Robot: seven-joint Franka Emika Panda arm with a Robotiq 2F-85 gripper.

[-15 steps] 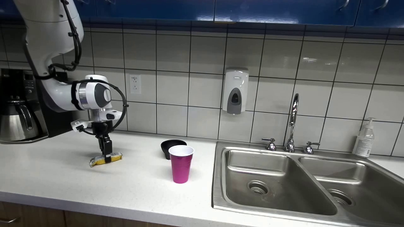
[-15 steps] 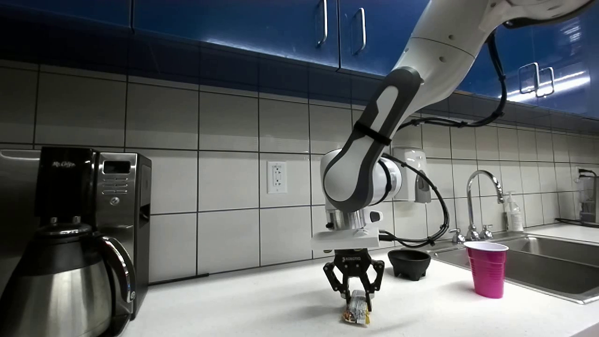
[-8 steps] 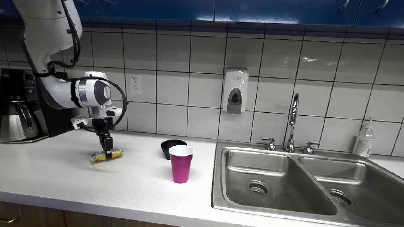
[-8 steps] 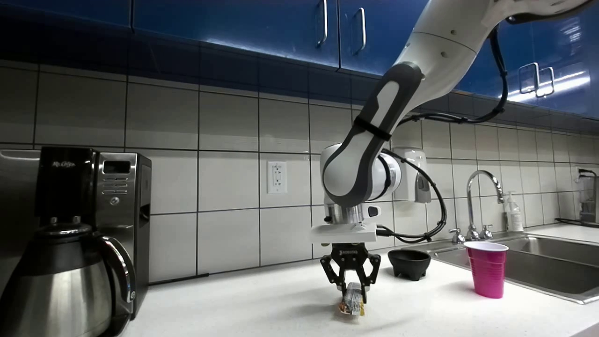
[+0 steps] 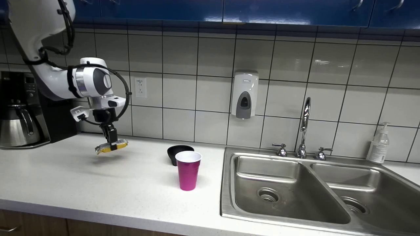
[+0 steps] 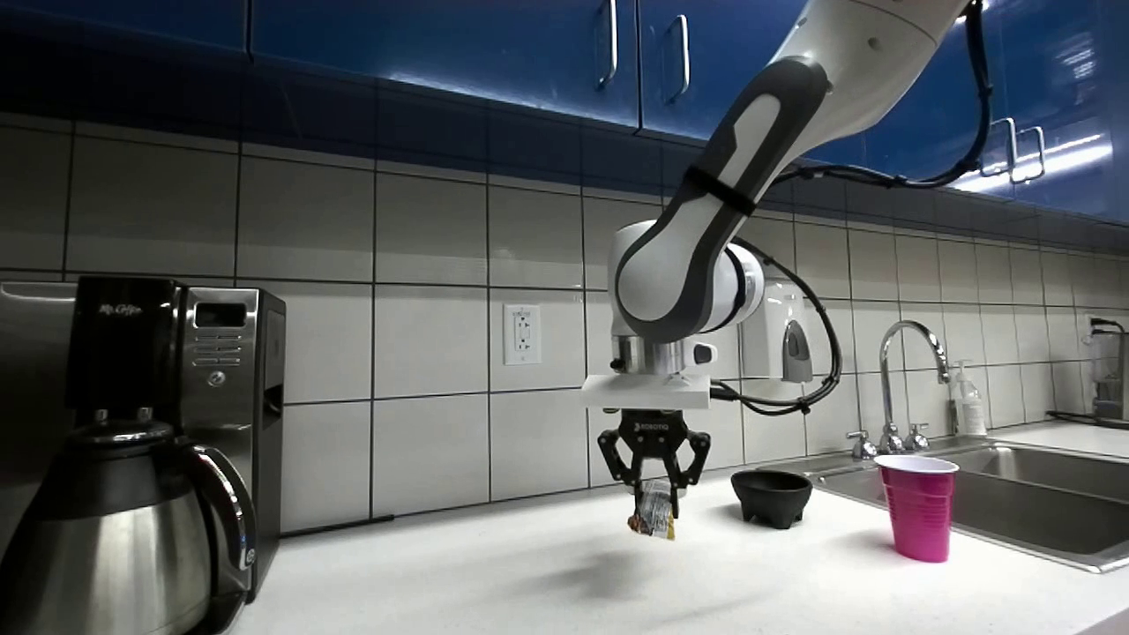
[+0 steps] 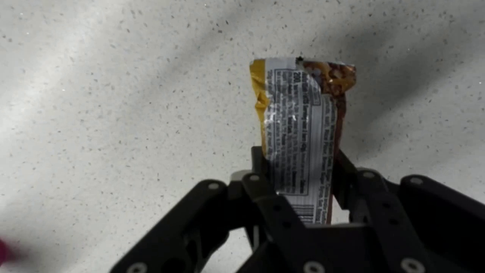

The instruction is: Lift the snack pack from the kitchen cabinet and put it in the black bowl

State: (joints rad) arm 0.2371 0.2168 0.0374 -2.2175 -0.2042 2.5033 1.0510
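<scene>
The snack pack [image 5: 104, 148] is a small yellow packet with a silver printed back, which faces up in the wrist view [image 7: 297, 125]. My gripper [image 6: 655, 504] is shut on it across its narrow width, with a finger on each long side [image 7: 299, 170]. The pack hangs above the white countertop of the kitchen cabinet [image 5: 98, 193], with its shadow apart below it. It is slightly tilted in an exterior view. The black bowl [image 6: 771, 498] stands on the countertop to the right of the gripper in both exterior views, partly behind the pink cup in an exterior view [image 5: 173, 152].
The pink cup [image 5: 188, 175] stands close to the bowl; a blurred pink edge [image 7: 3, 252] shows at the wrist view's left. The steel double sink [image 5: 226, 200] lies right of the cup. A coffee maker [image 6: 132, 503] stands at the left. The tiled wall [image 5: 178, 121] runs behind.
My gripper has risen with the snack pack held in it, lifting it off the countertop. The bowl and cup have not moved.
</scene>
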